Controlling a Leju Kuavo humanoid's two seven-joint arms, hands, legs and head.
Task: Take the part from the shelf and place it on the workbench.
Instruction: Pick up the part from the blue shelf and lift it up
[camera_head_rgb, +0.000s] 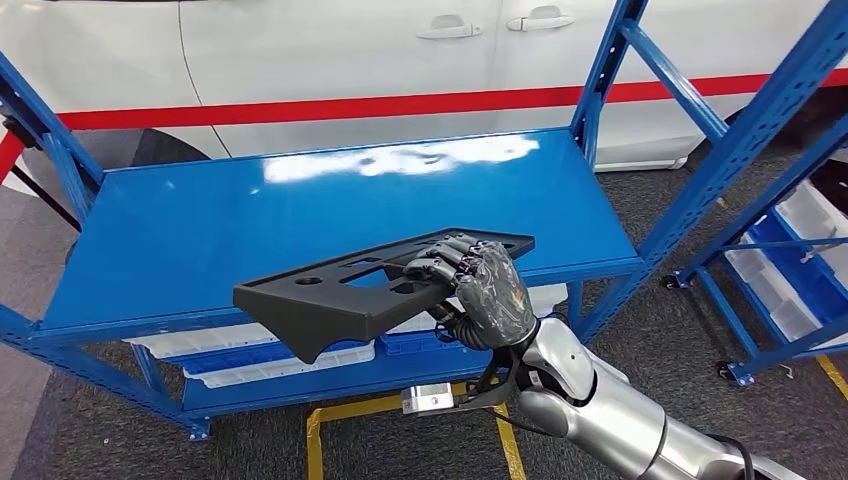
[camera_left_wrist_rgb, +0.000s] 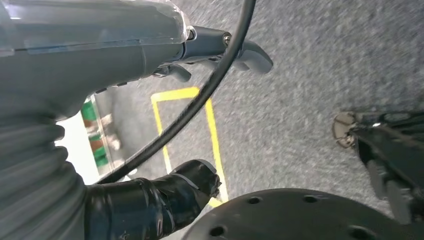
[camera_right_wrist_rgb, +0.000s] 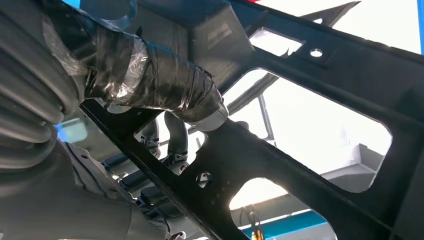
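At lower centre of the head view, the black plastic part (camera_head_rgb: 375, 290) was gripped by the right robot hand (camera_head_rgb: 480, 290), fingers curled over its near edge through a cut-out, so it was carried flat, clear above the blue shelf (camera_head_rgb: 200, 230). The left robot hand (camera_left_wrist_rgb: 220, 50) hung toward the floor, fingers loosely apart, holding nothing. Farther back, a white car (camera_head_rgb: 330, 50) was seen.
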